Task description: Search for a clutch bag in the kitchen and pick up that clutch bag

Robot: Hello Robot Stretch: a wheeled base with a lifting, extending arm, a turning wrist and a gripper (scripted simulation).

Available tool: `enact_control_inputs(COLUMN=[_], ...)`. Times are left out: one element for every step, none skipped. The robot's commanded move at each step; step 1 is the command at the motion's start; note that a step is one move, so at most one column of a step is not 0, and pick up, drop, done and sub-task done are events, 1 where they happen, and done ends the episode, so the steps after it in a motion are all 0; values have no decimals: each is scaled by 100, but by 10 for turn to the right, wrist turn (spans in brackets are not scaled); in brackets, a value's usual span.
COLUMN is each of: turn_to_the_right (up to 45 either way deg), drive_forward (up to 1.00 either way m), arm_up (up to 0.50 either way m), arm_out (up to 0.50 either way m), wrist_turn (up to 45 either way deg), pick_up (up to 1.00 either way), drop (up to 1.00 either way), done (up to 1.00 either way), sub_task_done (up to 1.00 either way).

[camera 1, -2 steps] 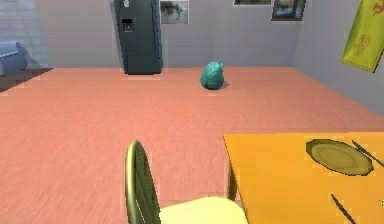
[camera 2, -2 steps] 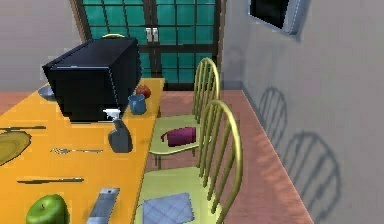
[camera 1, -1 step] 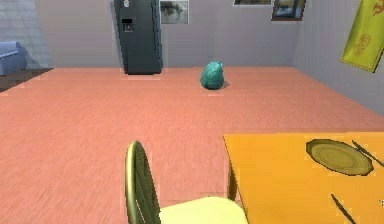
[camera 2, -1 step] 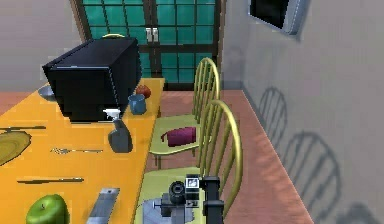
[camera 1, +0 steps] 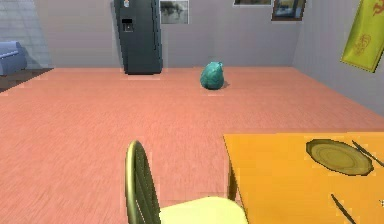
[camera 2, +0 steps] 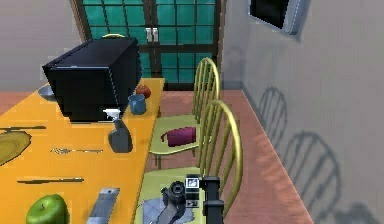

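A small dark red pouch-like thing (camera 2: 181, 136) lies on the seat of the farther yellow-green chair (camera 2: 207, 88) beside the orange table (camera 2: 40, 135). My gripper (camera 2: 171, 196) shows at the arm side view's bottom edge, over the nearer chair's seat (camera 2: 160, 185), left of two white marked squares (camera 2: 204, 183) on the dark arm (camera 2: 213, 208). A grey thing (camera 2: 153, 211) lies on that seat by the fingers, so I cannot tell whether the gripper holds anything. A teal rounded thing (camera 1: 212, 76) sits on the floor in the forward view.
The table carries a black box-like appliance (camera 2: 92, 75), a spray bottle (camera 2: 120, 133), a blue mug (camera 2: 137, 103), a green apple (camera 2: 47, 210) and cutlery. Ahead are open reddish floor (camera 1: 110, 110), a dark fridge (camera 1: 140, 35), a chair (camera 1: 140, 185) and a plate (camera 1: 340, 157).
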Motion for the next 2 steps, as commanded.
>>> enact_control_inputs(turn_to_the_right=[0, 0], drive_forward=[0, 0], arm_up=[0, 0], arm_out=[0, 0], wrist_turn=[450, 450], pick_up=[0, 0], drop=[0, 0], done=[0, 0], sub_task_done=[0, 0])
